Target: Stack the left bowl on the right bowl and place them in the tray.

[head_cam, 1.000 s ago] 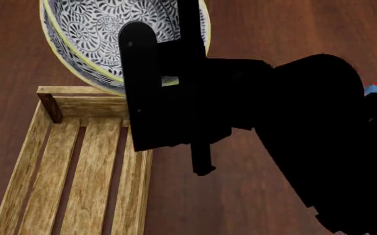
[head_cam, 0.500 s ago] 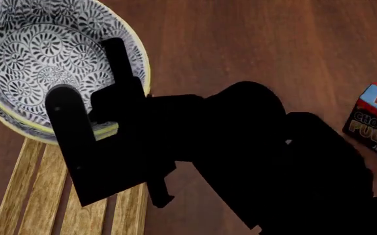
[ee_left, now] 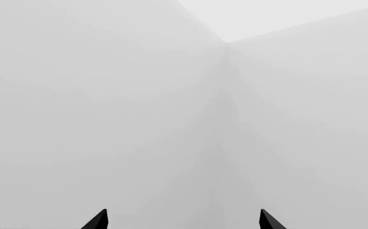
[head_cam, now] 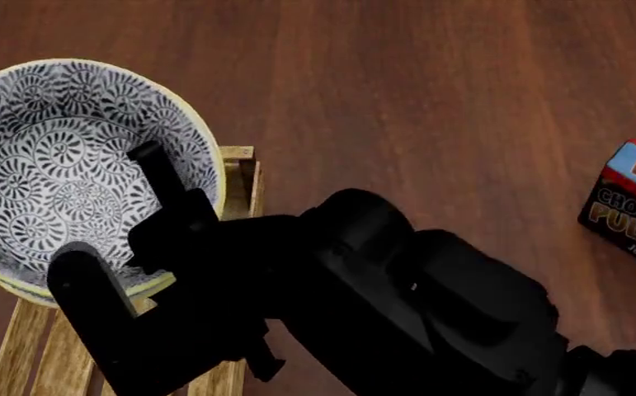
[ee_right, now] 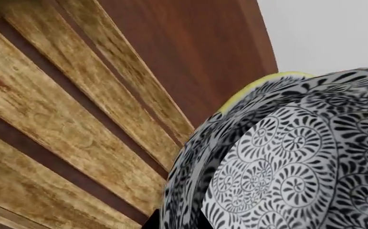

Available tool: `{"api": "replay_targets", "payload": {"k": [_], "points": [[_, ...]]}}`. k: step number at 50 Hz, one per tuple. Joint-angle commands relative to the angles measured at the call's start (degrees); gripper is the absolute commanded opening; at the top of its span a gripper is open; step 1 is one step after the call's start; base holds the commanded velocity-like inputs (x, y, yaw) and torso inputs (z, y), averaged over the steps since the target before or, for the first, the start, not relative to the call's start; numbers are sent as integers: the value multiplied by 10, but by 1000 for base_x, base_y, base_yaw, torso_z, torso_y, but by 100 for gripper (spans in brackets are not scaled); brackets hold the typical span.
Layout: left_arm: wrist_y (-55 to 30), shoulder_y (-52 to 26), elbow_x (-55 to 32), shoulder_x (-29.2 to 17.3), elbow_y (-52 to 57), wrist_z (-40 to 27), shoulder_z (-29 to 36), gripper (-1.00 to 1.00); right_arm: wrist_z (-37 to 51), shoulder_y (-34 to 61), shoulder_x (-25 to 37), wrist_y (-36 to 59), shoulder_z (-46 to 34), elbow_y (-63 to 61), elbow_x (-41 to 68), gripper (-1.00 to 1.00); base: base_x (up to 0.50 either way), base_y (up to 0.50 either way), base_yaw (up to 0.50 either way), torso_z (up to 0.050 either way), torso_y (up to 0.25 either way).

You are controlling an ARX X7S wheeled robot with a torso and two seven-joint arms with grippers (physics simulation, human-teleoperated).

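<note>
Two patterned bowls with yellow rims are nested, the upper bowl (head_cam: 54, 165) sitting in the lower one (head_cam: 4, 287). My right gripper (head_cam: 114, 216) is shut on their near rim, one finger inside and one outside. In the right wrist view the bowl wall (ee_right: 286, 167) fills the space between the fingertips of the right gripper (ee_right: 174, 224). The bowls hang over the far end of the light-wood tray (head_cam: 241, 177), whose slats (ee_right: 63, 119) show below. I cannot tell whether they touch it. My left gripper (ee_left: 182, 220) is open and faces a blank wall.
A chocolate pudding box (head_cam: 631, 206) lies on the dark wooden table (head_cam: 406, 99) at the right edge. My right arm (head_cam: 406, 313) covers the tray's near right side and the table in front of it.
The right gripper has carried the nested bowls leftward and nearer, from beyond the tray's far plank to over its far end. The pudding box came into view.
</note>
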Motion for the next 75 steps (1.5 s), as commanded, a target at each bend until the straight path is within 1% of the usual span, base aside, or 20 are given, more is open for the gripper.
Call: {"api": "replay_targets", "payload": {"k": [1,9,17,28,53,59,75], "points": [[2,0,0,31,0,25,-6,100,19,-1,-8,-32,-24,23,-46,-100,0,0,0,0,0],[8,0,7,41,0,31,3,100,29,-14,-17,-41,-54,47,-77,-100,0,0,0,1,0],[9,0,9,72,0,54,-2,100,50,-32,-44,-44,-73,86,-96,-100,0,0,0,0,1],[22,0,29,87,0,57,22,100,69,-44,-71,-57,-87,133,-103,-100,0,0,0,0,1],[31,0,47,136,0,86,37,100,97,-75,-113,-89,-127,220,-120,-100,0,0,0,0,0],[28,0,42,140,0,90,29,100,106,-82,-127,-95,-137,256,-125,-100,0,0,0,0,2],[31,0,56,149,0,89,45,100,114,-97,-147,-101,-153,278,-131,-100,1,2,2,0,0]]}}
